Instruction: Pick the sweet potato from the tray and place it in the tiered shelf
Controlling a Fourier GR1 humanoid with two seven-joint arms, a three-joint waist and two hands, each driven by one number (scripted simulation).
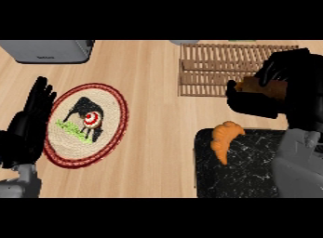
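The black right hand [298, 79] is curled round the brown-orange sweet potato [252, 85], at the right part of the light wooden slatted tiered shelf [212, 65]. The black left hand [30, 121] rests open at the left edge.

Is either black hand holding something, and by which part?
The right hand curls round a brown-orange sweet potato, hiding most of it; only one end shows. The open left hand holds nothing.

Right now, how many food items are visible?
2: sweet potato in the right hand by the shelf; croissant on the tray. The arm may hide others.
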